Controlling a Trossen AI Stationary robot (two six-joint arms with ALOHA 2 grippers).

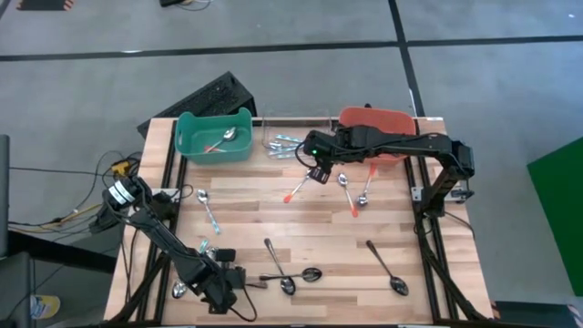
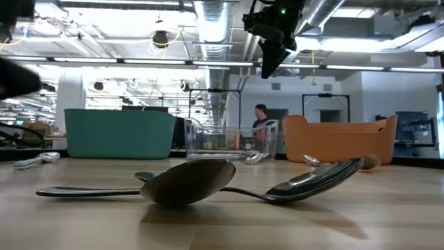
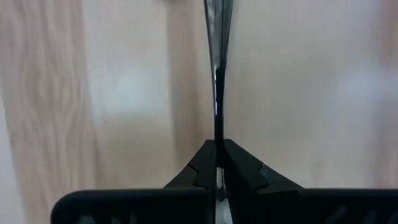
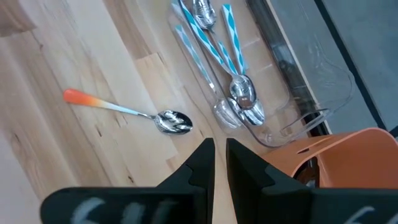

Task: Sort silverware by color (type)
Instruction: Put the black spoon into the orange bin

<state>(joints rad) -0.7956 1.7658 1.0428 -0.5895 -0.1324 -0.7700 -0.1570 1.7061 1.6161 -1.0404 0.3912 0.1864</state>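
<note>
Spoons lie scattered on the wooden table. My left gripper [image 1: 239, 276] is low at the near edge, shut on a dark-handled spoon [image 1: 290, 275] [image 2: 187, 182]. Two more dark spoons [image 1: 278, 264], [image 1: 387, 269] lie nearby. My right gripper [image 1: 317, 173] [image 4: 219, 149] hangs slightly open and empty above the table's far middle. An orange-handled spoon [image 4: 124, 111] [image 1: 298, 189] lies on the wood just below it. Two more orange-handled spoons [image 1: 355, 193] lie to the right. A teal-handled spoon [image 1: 209, 208] rests on the left. Teal-handled spoons [image 4: 217, 43] lie in the clear bin [image 1: 293, 137]. My left gripper pinches the dark spoon's thin handle [image 3: 217, 118] near the bowl between the two fingertips [image 3: 239, 163]. It comes from the table's left, low and pointing nearly straight down. The spoon's bowl [image 2: 187, 182] rests on the table.
A teal bin [image 1: 214, 137] with one spoon inside stands at the far left, and an orange bin [image 1: 378, 123] at the far right behind the right arm. A black box lies beyond the far edge. A person [image 2: 260, 118] stands in the room behind.
</note>
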